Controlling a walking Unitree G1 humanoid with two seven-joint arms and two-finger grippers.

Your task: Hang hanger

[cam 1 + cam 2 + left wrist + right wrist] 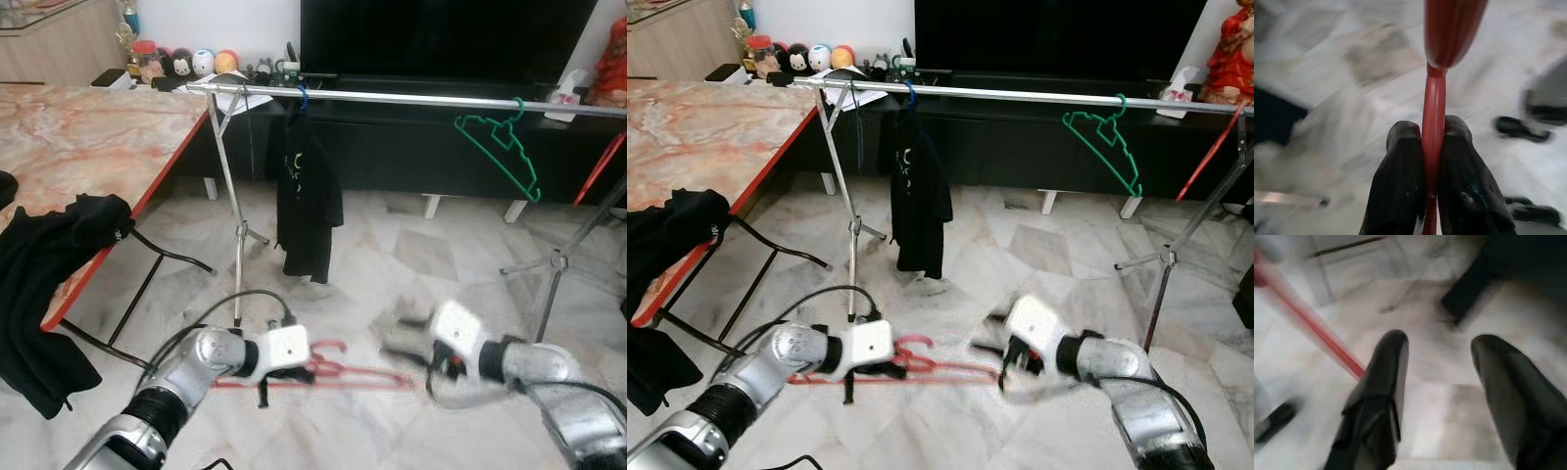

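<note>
left gripper [1432, 147]: both black fingers clamped tight on a bar of the red hanger [921, 364]; the bar runs straight up between the fingertips in the left wrist view
red hanger: held low over the marble floor [411, 245], lying roughly level between the two arms; hook end sits near the left gripper, far end reaches toward the right gripper; well below the rail
right gripper [1440, 362]: fingers spread wide, nothing between them; just beside the far end of the red hanger, whose bar passes next to one finger [1383, 382] in the right wrist view; contact cannot be told, the frame is blurred
rail [411, 98]: silver bar of a garment rack, running across the scene in front of the dark TV cabinet [421, 147]; carried on a thin metal stand [233, 215] at its left and another at its right
on rail: black garment [306, 201] on a blue hook near the left end; bare green hanger [500, 147] near the right end, tilted; the two well apart
table [88, 137]: marble top with red edge, to the robot's left; black clothes [49, 274] draped over its near edge and hanging down
back shelf: small round toys [191, 62] lined up by the wall
</note>
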